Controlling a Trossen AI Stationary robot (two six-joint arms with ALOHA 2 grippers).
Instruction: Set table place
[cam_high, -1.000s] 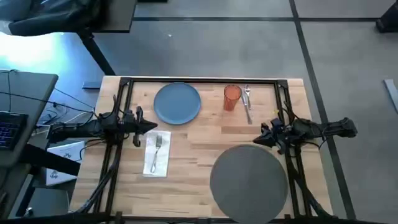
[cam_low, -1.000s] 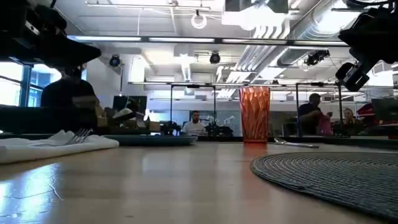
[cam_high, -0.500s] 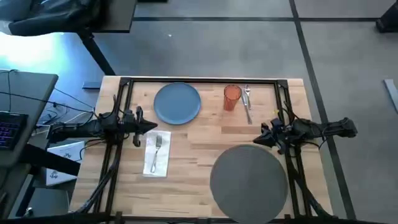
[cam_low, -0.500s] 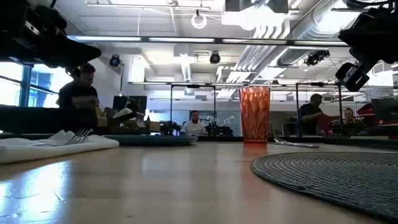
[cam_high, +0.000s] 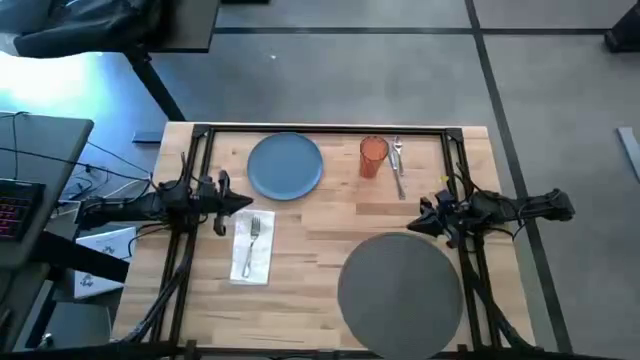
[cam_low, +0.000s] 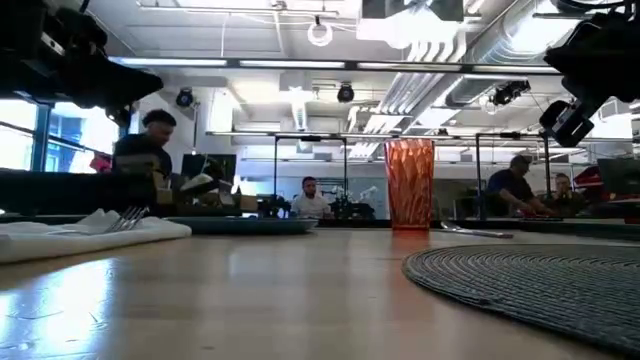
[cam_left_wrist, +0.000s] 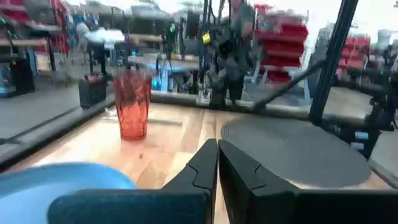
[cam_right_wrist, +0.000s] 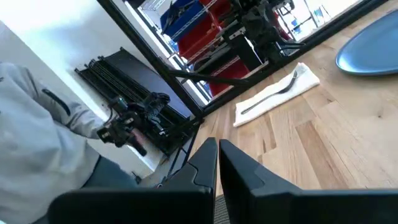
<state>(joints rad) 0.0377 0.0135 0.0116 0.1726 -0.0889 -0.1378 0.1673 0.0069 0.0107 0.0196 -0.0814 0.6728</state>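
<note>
On the wooden table (cam_high: 320, 215) a blue plate (cam_high: 285, 166) lies at the far left, and an orange tumbler (cam_high: 373, 156) stands right of it, beside a knife and spoon (cam_high: 398, 165). A fork (cam_high: 254, 234) lies on a white napkin (cam_high: 253, 250) at the left. A round dark grey mat (cam_high: 400, 292) lies near the front right. My left gripper (cam_high: 246, 203) hovers shut above the napkin's far end. My right gripper (cam_high: 410, 228) hovers shut over the mat's far edge. Both hold nothing.
A black rail frame (cam_high: 325, 129) runs along the table's edges. A grey desk with a keyboard (cam_high: 15, 205) stands left of the table. People (cam_low: 145, 150) move in the room beyond the far edge. Bare wood (cam_high: 320, 235) lies between napkin and mat.
</note>
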